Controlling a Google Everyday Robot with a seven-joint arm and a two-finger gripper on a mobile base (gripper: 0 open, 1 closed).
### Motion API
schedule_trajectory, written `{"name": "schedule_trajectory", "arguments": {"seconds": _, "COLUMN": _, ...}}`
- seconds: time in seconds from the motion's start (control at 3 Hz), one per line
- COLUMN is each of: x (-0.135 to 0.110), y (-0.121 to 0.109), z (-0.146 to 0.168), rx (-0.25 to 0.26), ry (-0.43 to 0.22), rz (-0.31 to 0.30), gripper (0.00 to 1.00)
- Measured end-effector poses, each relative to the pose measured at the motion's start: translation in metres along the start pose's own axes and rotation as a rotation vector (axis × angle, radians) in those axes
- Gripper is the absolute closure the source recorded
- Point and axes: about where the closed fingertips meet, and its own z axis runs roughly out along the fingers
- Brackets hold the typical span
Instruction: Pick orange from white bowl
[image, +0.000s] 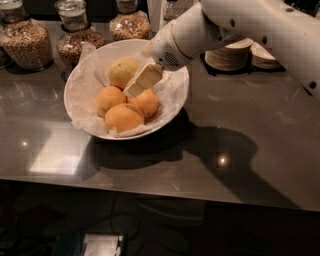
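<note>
- Gripper (141, 81) is hanging inside the white bowl (67, 101), tilting down toward the left at the end of the white arm (235, 25), which is coming in from the upper right.
- Its pale tip is sitting just beside the orange (122, 71), on that fruit's right side; whether it is touching the skin cannot be told, and how wide it is standing cannot be told either.
- That orange, the paler yellow-green one, is lying at the back of the bowl on the crinkled white paper (82, 95) lining it.
- Three deeper-coloured oranges are sitting in front of it: one on the left (110, 98), one on the right (148, 102) just below the gripper, and one nearest the front rim (123, 118).
- The bowl is resting on a dark glossy counter (250, 150) and is throwing a shadow to the right.
- Glass jars of grains (27, 42) are standing behind the bowl.
- Stacked plates (227, 57) are standing at the back right, partly hidden by the arm.
</note>
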Motion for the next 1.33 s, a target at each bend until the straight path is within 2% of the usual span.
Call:
{"name": "schedule_trajectory", "arguments": {"seconds": 0.67, "x": -0.0001, "y": 0.0, "z": 0.0001, "rx": 0.0, "ry": 0.0, "rz": 0.0, "gripper": 0.68}}
{"name": "schedule_trajectory", "arguments": {"seconds": 1.0, "x": -0.0002, "y": 0.0, "z": 0.0003, "rx": 0.0, "ry": 0.0, "rz": 0.0, "gripper": 0.71}}
{"name": "schedule_trajectory", "arguments": {"seconds": 1.33, "x": -0.0066, "y": -0.0053, "z": 0.0034, "rx": 0.015, "ry": -0.009, "rz": -0.002, "gripper": 0.52}}
